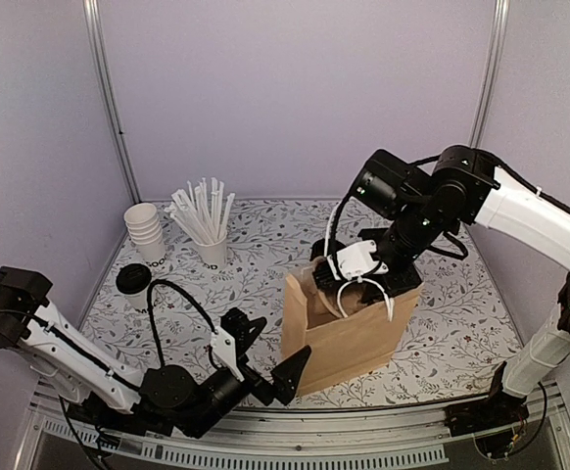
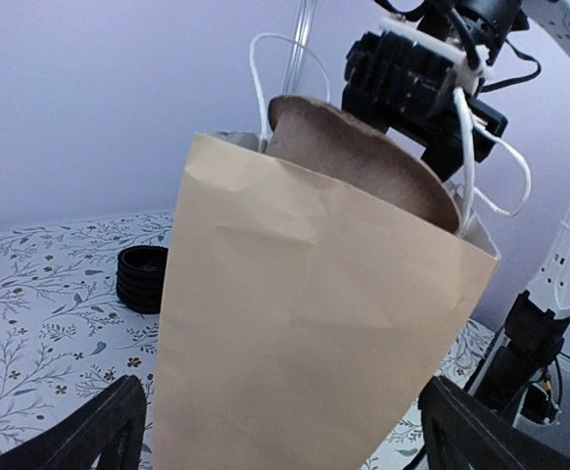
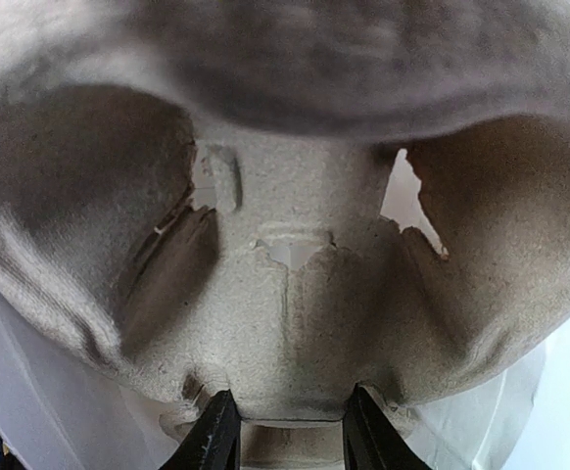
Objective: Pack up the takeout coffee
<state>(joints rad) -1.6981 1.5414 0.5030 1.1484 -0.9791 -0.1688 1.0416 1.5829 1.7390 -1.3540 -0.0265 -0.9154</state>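
The takeout coffee [image 1: 133, 281], a white cup with a black lid, stands on the table at the left, far from both grippers. A brown paper bag [image 1: 349, 333] stands upright in the middle. My right gripper [image 1: 336, 281] reaches into its mouth, shut on the edge of a grey pulp cup carrier [image 3: 295, 294]. That carrier [image 2: 363, 157] pokes out of the bag's top. My left gripper [image 2: 295, 441] is open wide at the bag's [image 2: 305, 313] left side, holding nothing.
A stack of lidless white cups [image 1: 146, 231] and a cup of white straws [image 1: 207, 223] stand at the back left. A stack of black lids [image 2: 143, 277] sits on the table beside the bag. The bag's white string handles [image 2: 476, 157] hang loose round the right gripper.
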